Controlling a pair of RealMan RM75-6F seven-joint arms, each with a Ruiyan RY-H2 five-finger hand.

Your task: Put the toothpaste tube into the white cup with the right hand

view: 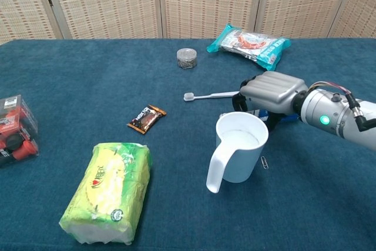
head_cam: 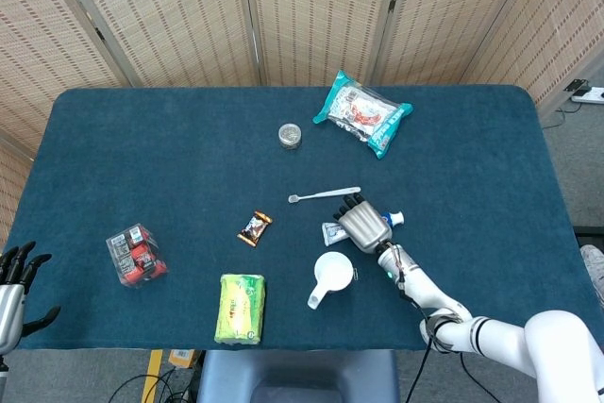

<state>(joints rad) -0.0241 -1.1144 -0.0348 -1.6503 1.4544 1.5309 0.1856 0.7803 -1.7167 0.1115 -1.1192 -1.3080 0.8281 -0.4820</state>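
Note:
The toothpaste tube (head_cam: 330, 230) lies flat on the blue table, just behind the white cup (head_cam: 332, 271). Only its left end and its cap (head_cam: 395, 218) show in the head view. My right hand (head_cam: 363, 224) lies palm down over the tube's middle, fingers bent down around it. From the chest view, the right hand (view: 267, 93) hides most of the tube; a blue sliver of the tube (view: 286, 119) shows beneath it. Whether the fingers grip the tube is hidden. The white cup (view: 239, 145) stands upright, handle toward me. My left hand (head_cam: 11, 276) hangs off the table's near left corner, fingers spread.
A toothbrush (view: 211, 94) lies just beyond the right hand. A paperclip (view: 265, 162) lies beside the cup. Further off are a chocolate bar (view: 145, 117), a green packet (view: 111, 189), a small jar (view: 187, 58), a snack bag (view: 249, 42) and a red box (view: 14, 127).

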